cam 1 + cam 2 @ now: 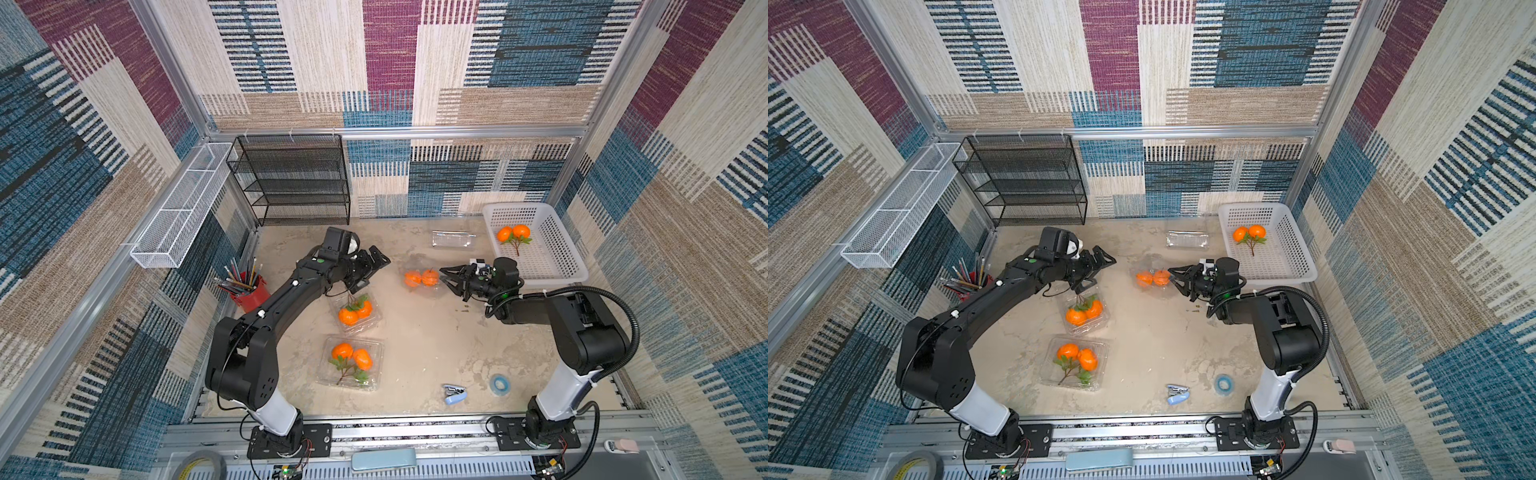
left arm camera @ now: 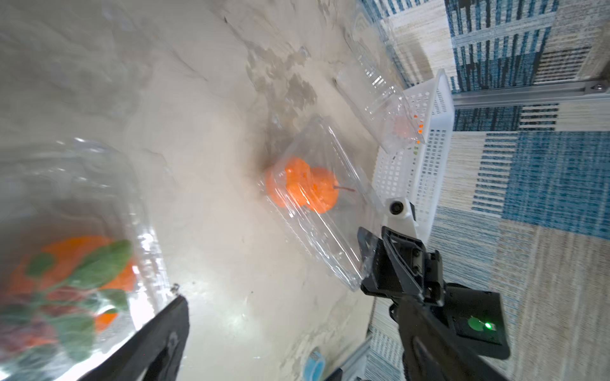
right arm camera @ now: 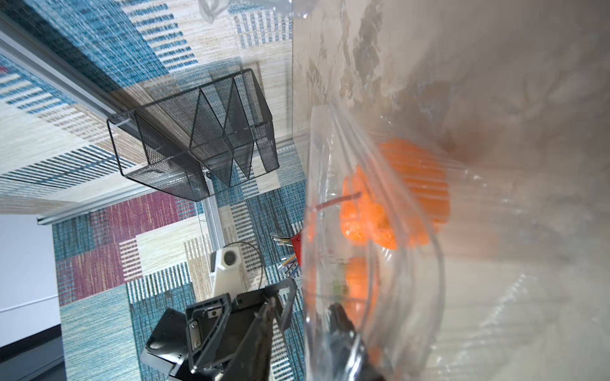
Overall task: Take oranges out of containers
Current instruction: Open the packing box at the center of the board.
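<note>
Two oranges (image 1: 420, 278) lie in a clear container (image 1: 415, 294) at mid-table. My right gripper (image 1: 447, 279) is open at that container's right edge. In the right wrist view one finger (image 3: 341, 318) is behind the plastic (image 3: 412, 297) and the other is outside it. My left gripper (image 1: 371, 272) hangs wide open and empty above a second container (image 1: 368, 327) holding two oranges (image 1: 355, 312). A third container (image 1: 375, 348) nearer the front holds a leafy pair (image 1: 352, 355). An empty container (image 1: 453, 240) lies at the back. Another pair of oranges (image 1: 513, 233) rests in the white basket (image 1: 557, 270).
A black mesh shelf (image 1: 291, 178) and a white wire rack (image 1: 183, 203) stand at the back left. A red cup of pencils (image 1: 249, 289) is beside the left arm. A blue stapler (image 1: 455, 394) and a blue tape roll (image 1: 500, 384) lie near the front edge.
</note>
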`<state>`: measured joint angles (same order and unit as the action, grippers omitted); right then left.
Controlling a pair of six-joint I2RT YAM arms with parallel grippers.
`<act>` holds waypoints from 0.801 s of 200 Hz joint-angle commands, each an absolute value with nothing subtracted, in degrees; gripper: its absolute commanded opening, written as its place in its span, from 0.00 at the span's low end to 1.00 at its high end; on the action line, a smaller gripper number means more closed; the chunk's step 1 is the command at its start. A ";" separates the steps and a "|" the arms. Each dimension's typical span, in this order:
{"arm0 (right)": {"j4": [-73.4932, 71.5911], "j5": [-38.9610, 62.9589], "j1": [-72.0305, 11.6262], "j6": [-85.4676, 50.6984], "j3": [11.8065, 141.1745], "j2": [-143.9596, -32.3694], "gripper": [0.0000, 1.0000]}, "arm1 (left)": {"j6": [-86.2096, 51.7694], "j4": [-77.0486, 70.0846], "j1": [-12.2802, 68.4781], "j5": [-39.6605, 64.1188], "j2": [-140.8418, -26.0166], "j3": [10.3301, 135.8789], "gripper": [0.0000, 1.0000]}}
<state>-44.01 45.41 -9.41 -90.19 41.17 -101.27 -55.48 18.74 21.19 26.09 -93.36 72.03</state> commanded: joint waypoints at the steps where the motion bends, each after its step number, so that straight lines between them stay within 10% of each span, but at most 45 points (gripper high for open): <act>1: -48.04 42.51 -9.74 -97.25 40.87 -101.50 0.30 | -65.28 8.94 22.94 30.02 -93.88 70.80 1.00; 160: -56.07 35.63 -11.96 -112.05 39.01 -101.98 0.28 | -86.04 -9.95 31.99 24.08 -99.39 60.24 0.92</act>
